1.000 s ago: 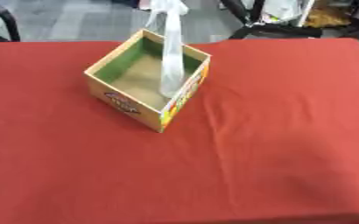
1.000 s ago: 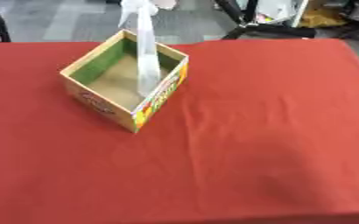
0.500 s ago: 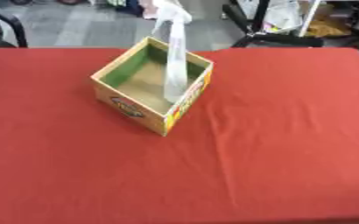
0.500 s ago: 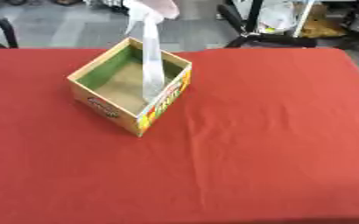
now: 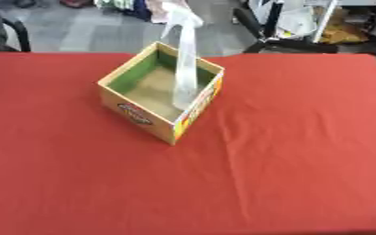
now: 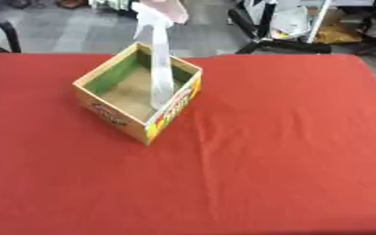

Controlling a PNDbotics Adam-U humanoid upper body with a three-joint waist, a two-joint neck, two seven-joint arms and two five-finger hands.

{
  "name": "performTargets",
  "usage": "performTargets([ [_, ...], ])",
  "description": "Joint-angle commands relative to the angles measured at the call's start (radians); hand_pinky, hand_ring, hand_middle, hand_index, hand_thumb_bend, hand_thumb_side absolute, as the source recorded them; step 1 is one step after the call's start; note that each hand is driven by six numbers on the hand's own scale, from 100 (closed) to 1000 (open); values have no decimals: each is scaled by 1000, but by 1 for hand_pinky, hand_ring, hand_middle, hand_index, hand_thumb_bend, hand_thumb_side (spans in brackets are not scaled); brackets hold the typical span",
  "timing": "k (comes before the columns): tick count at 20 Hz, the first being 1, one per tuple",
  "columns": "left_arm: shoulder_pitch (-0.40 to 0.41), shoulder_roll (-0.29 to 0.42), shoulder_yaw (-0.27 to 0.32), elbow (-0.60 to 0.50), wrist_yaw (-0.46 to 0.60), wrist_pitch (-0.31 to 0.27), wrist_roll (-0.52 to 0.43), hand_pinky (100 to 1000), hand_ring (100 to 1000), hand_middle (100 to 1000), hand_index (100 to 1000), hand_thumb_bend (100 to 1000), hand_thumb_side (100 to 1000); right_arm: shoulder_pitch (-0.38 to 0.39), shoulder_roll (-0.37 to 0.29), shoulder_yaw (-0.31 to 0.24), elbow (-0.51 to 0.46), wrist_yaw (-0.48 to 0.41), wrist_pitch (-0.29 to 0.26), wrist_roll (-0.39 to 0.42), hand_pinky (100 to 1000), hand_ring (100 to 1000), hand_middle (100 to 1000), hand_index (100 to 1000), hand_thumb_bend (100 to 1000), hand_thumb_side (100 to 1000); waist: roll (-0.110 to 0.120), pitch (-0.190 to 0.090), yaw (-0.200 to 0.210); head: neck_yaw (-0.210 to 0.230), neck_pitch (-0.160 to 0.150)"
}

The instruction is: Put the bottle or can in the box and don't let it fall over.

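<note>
Translucent white plastic, tall and slim: the bottle (image 5: pixel 185 69) stands inside the box (image 5: pixel 135 114), upper left of centre in the frame. Its base rests on the box floor near the right wall. Its long axis is near vertical, and the top leans slightly toward the upper left. The neck rises well above the box rim.

The right eye view shows a pale pink shape (image 6: pixel 165 9) at the bottle's top, at the upper edge of the frame. The left eye view shows a white trigger spray head there, with the pink shape behind it. What that shape is cannot be told.

The box is open-topped cardboard with a green inner wall, a tan floor and yellow outer faces. One corner points toward the lower centre of the frame. A red and blue oval logo (image 5: pixel 135 114) shows on its lower left face, and coloured print on the lower right face; neither is legible.

The box sits on a red tablecloth (image 5: pixel 287 151) with shallow creases to the right of the box.

Neither robot hand appears in either view, so their state cannot be reported.
</note>
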Motion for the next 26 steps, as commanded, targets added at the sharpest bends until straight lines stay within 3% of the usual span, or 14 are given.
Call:
performTargets([
  [1, -4, 30, 11, -11, 0, -1, -5, 724, 1000, 1000, 1000, 202, 1000, -3, -22, -8, -15, -1, 3, -2, 843, 1000, 1000, 902, 100, 525, 0, -7, 2, 7, -13],
  [23, -13, 27, 10, -21, -2, 10, -15, 723, 1000, 1000, 1000, 202, 1000, -13, -14, -9, -25, -11, 22, 5, 841, 1000, 1000, 897, 100, 524, -1, -9, 6, 24, -26],
  [26, -15, 26, 12, -19, -1, 14, -16, 723, 1000, 1000, 1000, 203, 1000, -15, -12, -10, -26, -11, 26, 5, 841, 1000, 1000, 897, 100, 524, -1, -11, 4, 23, -41],
])
